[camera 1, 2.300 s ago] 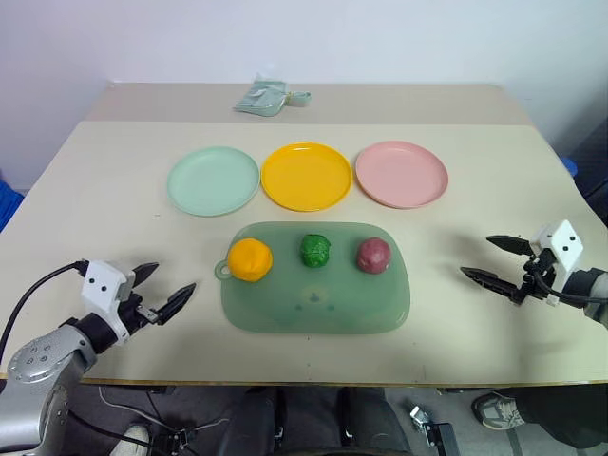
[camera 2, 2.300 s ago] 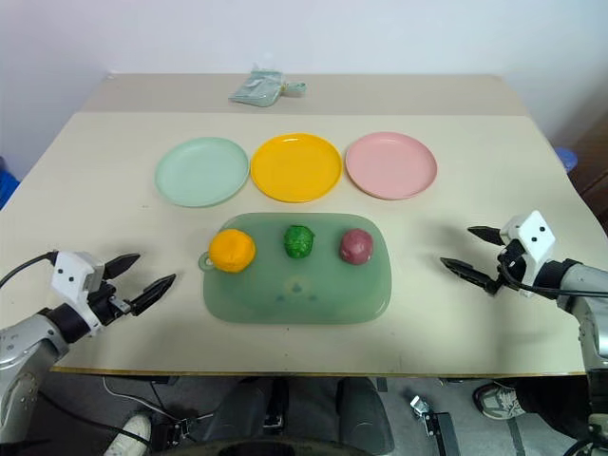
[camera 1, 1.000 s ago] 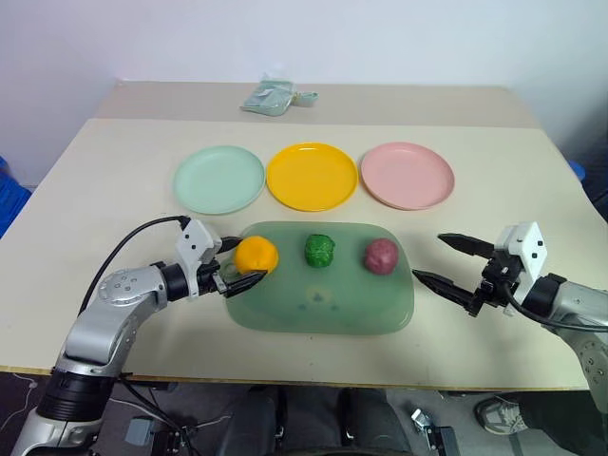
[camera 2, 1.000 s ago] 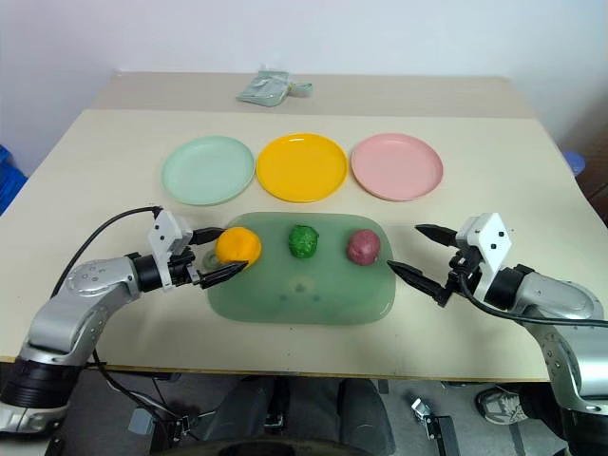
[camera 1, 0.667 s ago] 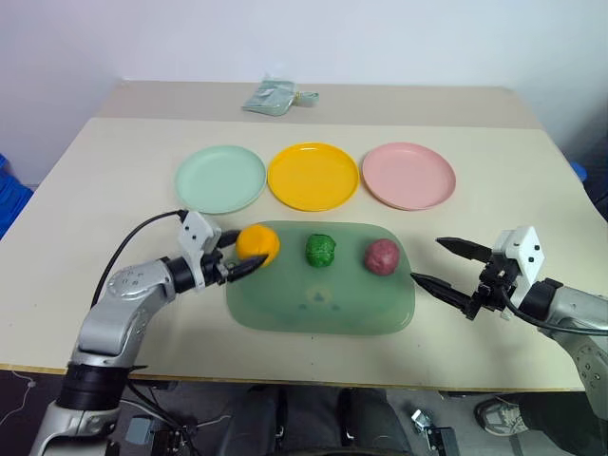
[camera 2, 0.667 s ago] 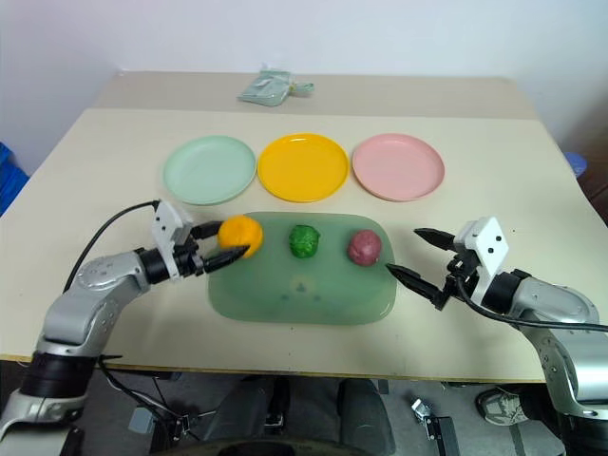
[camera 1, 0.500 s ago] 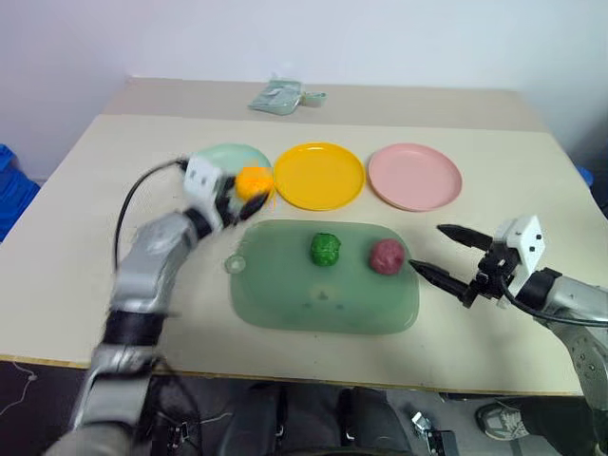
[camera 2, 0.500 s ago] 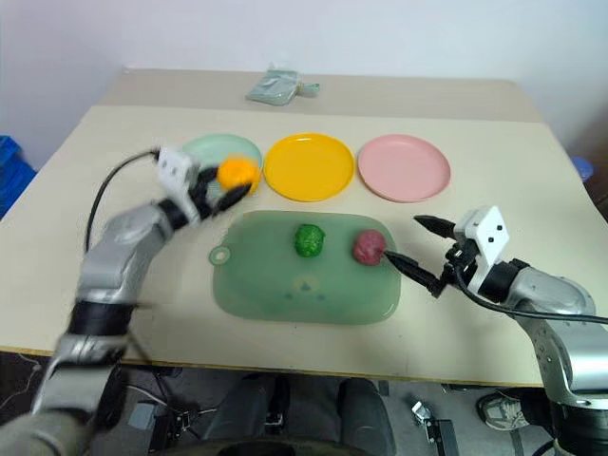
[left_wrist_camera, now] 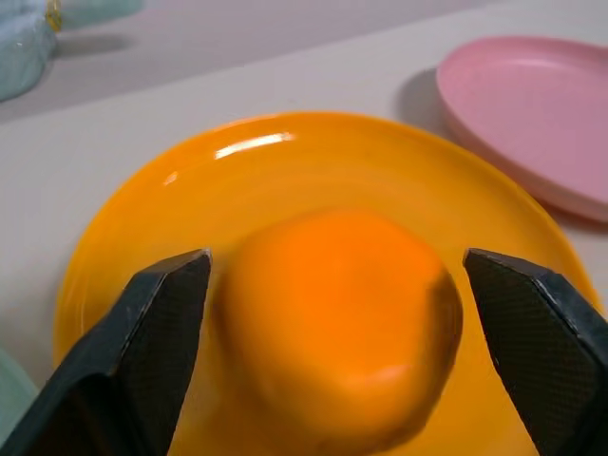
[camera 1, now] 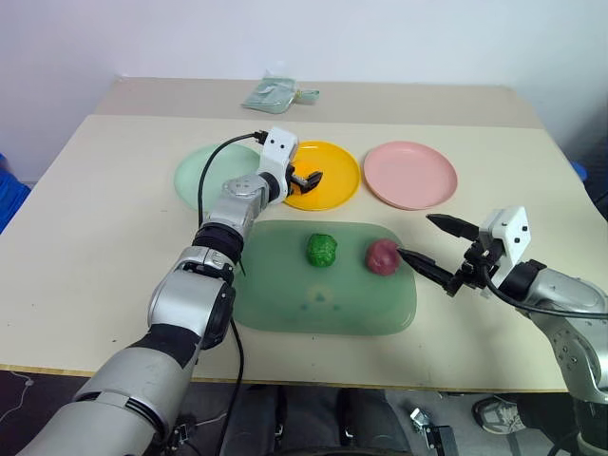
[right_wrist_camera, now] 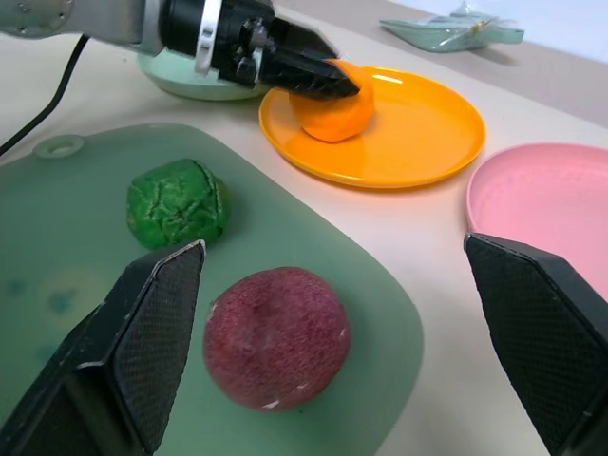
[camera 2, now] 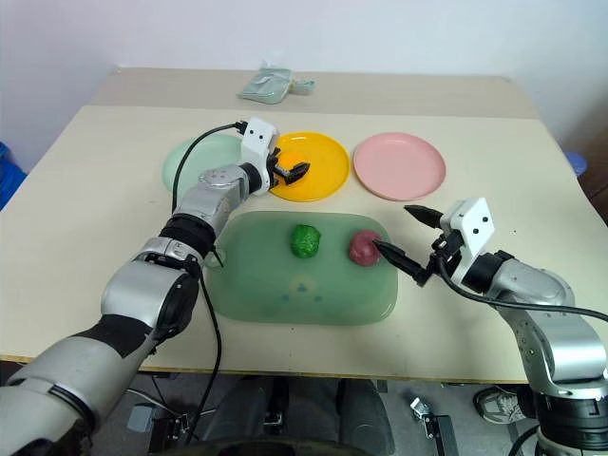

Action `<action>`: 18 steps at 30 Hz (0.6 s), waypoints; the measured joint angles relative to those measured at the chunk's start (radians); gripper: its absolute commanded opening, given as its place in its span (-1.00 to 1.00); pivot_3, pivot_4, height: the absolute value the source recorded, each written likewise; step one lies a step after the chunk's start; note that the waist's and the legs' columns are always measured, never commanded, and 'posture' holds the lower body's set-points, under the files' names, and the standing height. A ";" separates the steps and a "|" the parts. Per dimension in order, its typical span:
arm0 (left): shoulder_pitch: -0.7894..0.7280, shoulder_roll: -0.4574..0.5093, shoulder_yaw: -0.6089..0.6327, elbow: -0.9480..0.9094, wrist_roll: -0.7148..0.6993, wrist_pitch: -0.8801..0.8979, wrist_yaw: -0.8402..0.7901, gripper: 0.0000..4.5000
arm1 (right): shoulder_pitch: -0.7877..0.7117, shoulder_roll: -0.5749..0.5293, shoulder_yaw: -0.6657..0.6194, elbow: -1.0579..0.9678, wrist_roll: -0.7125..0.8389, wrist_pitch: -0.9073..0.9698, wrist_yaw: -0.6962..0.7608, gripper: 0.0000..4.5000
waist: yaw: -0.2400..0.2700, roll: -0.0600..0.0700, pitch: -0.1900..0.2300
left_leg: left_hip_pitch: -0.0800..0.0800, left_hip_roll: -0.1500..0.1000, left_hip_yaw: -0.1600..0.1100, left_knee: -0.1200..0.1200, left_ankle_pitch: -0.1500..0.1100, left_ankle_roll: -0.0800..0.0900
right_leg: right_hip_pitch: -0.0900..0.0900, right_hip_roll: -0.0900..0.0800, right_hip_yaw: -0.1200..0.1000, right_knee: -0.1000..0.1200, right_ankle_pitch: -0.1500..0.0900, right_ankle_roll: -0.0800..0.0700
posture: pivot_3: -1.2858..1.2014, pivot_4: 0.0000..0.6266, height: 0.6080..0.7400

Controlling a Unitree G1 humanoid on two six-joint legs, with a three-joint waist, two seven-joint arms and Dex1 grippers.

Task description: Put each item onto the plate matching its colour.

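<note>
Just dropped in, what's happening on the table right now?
The left claw stands open around the orange lump, which sits on the yellow-orange plate. The right claw, open, points at the maroon lump; that and the dark green lump lie on the green board. The mint plate and pink plate hold nothing.

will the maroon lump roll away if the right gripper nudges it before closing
Probably a little. The maroon lump looks roundish, so a sideways nudge may roll it on the smooth green board. Its surface looks matte and fuzzy, so it likely won't slip between the fingers. The right gripper stands open, wider than the lump, leaving room to straddle it.
</note>
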 measured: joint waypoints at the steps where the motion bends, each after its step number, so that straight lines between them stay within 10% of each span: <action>1: 0.008 0.006 0.012 -0.028 -0.012 0.001 -0.015 0.99 | 0.007 0.000 0.000 -0.007 0.000 0.001 -0.006 1.00 | 0.000 0.000 0.000 | 0.000 0.000 0.000 0.000 0.000 0.000 | 0.000 0.000 0.000 0.000 0.000 0.000 | 0.03 -0.52 1.00; 10: 0.520 0.263 -0.100 -0.871 -0.195 0.261 -0.478 0.99 | 0.034 -0.014 -0.033 -0.031 0.019 0.024 -0.010 1.00 | -0.019 0.002 -0.001 | 0.001 0.002 0.000 -0.001 0.001 -0.002 | 0.000 -0.002 0.003 0.001 0.000 -0.001 | 0.03 -0.52 1.00; 18: 0.552 0.296 -0.248 -0.979 -0.133 0.296 -0.565 0.99 | 0.069 -0.072 -0.037 -0.033 0.042 0.050 0.054 1.00 | 0.001 0.002 -0.001 | 0.001 0.000 -0.003 0.000 0.000 -0.001 | 0.002 -0.003 0.003 0.000 0.000 -0.001 | 0.03 -0.52 1.00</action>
